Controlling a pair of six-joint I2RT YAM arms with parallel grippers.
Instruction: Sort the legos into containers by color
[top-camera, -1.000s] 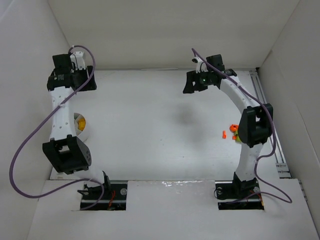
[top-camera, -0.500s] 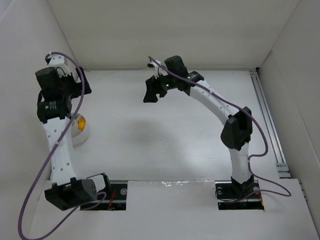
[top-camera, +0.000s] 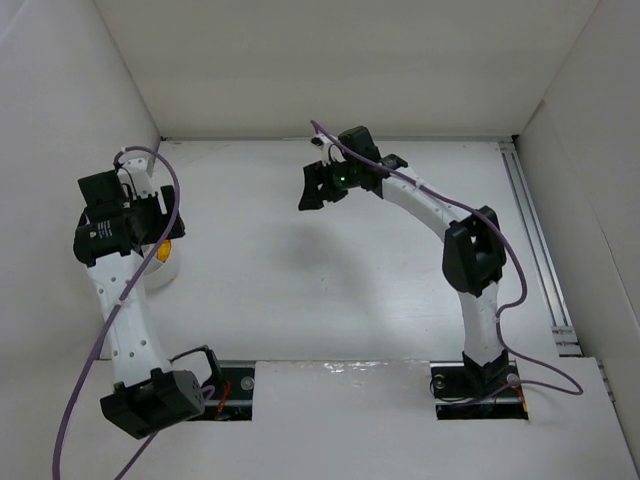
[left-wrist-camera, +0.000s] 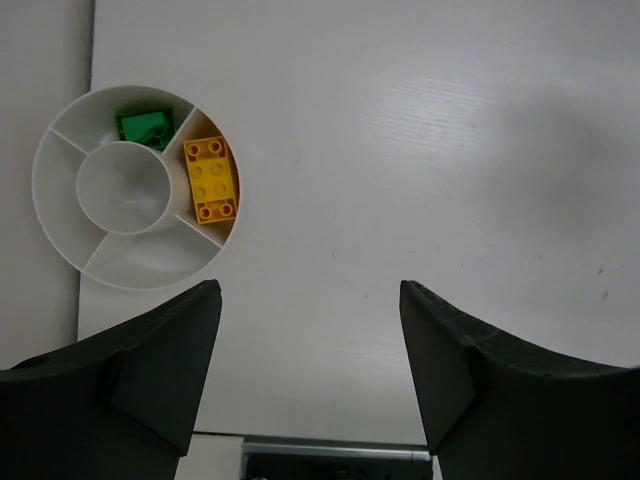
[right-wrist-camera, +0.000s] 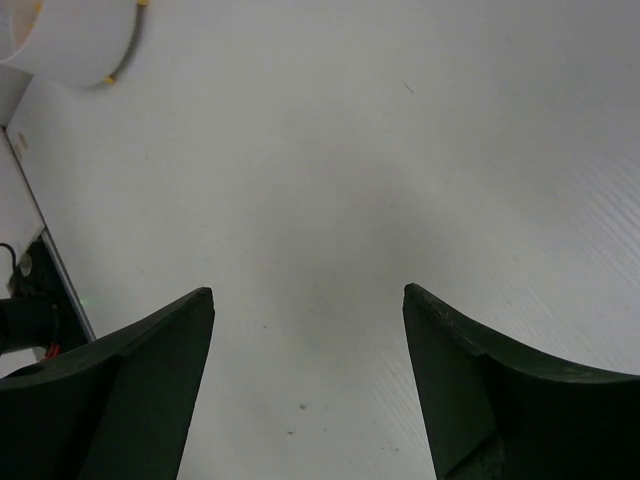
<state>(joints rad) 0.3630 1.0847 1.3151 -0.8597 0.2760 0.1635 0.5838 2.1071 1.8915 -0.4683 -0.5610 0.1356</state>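
A round white container (left-wrist-camera: 60, 225), split into compartments, lies at the left of the floor. It holds a green lego (left-wrist-camera: 145, 127) and a yellow lego (left-wrist-camera: 211, 178) in adjoining outer compartments. In the top view the container (top-camera: 165, 270) is half hidden under my left arm, with a yellow spot showing. My left gripper (left-wrist-camera: 308, 290) is open and empty, held high, right of the container; in the top view it (top-camera: 140, 222) is at the left. My right gripper (right-wrist-camera: 306, 292) is open and empty over bare floor at the back middle (top-camera: 312, 190). The container's edge (right-wrist-camera: 70, 40) shows far off in the right wrist view. No loose legos show on the floor.
White walls close in the floor at the left, back and right. A metal rail (top-camera: 535, 240) runs along the right edge. The arm bases sit in cut-outs (top-camera: 215, 385) (top-camera: 480, 385) at the near edge. Purple cables hang from both arms.
My right gripper swung from the back right to the back middle. My left gripper came from the back left corner forward to above the container. The orange legos by the right arm no longer show.
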